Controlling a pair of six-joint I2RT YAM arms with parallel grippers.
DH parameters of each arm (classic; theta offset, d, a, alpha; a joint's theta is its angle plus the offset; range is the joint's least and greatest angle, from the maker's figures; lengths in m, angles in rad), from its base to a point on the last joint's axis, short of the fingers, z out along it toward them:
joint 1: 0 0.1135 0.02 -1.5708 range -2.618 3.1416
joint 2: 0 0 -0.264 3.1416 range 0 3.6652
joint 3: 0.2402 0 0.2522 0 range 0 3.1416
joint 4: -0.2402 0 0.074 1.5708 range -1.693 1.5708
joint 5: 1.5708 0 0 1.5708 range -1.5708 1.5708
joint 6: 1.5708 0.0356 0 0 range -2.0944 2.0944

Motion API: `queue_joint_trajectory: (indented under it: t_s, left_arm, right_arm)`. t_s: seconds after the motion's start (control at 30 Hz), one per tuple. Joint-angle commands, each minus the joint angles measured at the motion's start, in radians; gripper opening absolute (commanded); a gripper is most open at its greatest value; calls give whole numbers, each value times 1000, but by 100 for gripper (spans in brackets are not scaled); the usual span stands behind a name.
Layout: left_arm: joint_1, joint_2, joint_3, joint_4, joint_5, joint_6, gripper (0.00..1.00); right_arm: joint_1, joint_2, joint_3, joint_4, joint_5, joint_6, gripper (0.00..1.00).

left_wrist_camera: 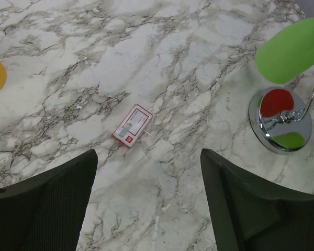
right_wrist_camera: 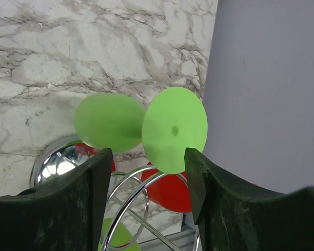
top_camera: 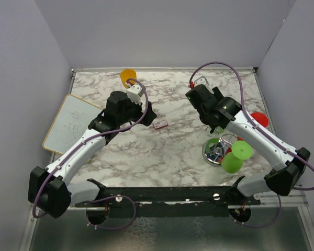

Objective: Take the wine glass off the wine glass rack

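The task is not yet done: the wine glass (top_camera: pixel 235 156) is seen hung on the wine glass rack (top_camera: pixel 214 152), at the right of the surface (top_camera: pixel 172 151). The right gripper (right_wrist_camera: pixel 149 157) is set partly open just short of its stem, nothing clamped; grasp and lift are judged left. The left gripper (left_wrist_camera: pixel 149 154) is held wide and empty, well apart. The glass is bright green, opaque and tilted sideways.

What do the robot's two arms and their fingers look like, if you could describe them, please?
The left arm and the right arm have white link shells, with black joint housings, wrists and bases. A purple cable loops along each. The left fingers and right fingers are broad, matte black, finely textured slabs.
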Motion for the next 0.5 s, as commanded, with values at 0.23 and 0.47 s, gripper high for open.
queue_joint_trajectory:
  t_s: [0.23,0.47]
  left_arm:
    - [-18,-23,-7,18,-41,20,82]
    - [-22,-20,-7,17,-43,22,82]
  right_arm:
    - [6,33,-42,7,105,49,49]
    - [6,52,-58,35,141,42,44]
